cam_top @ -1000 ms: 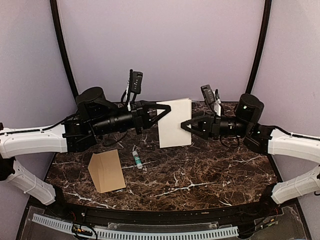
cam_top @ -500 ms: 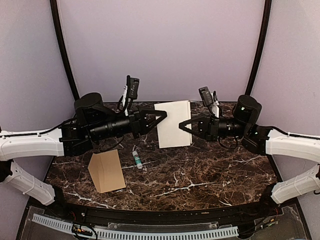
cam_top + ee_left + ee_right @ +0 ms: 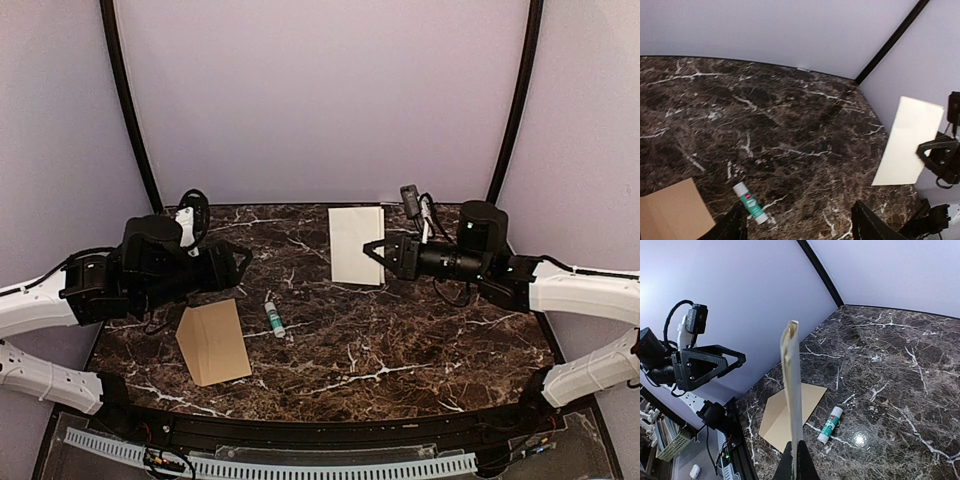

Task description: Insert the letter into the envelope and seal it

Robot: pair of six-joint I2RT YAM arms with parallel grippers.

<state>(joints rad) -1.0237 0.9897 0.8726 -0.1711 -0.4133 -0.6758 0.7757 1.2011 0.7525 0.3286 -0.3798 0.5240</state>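
The letter point(image 3: 355, 242) stands upright in the air over the far middle of the tabletop point(image 3: 430, 350). It is pinched at its right edge by the right tool point(image 3: 375, 250), whose jaws are closed flat on the sheet. From the right wrist the sheet shows edge-on, rising straight from between the fingertips, and its top edge looks split into two layers.

The left tool point(image 3: 240, 264) hangs well to the left of the letter, over the left part of the tabletop. Its jaws are spread wide with nothing between them.

The envelope point(image 3: 213, 342) lies flat on the near left of the tabletop, just in front of the left tool and well apart from the letter. A fold line runs down its left side. Its inside cannot be seen, and the letter is wholly outside it.

A glue stick point(image 3: 273, 318), white with a green label, lies on its side just to the right of the envelope, not touching it. It is the only thing on the tabletop between the envelope and the letter.
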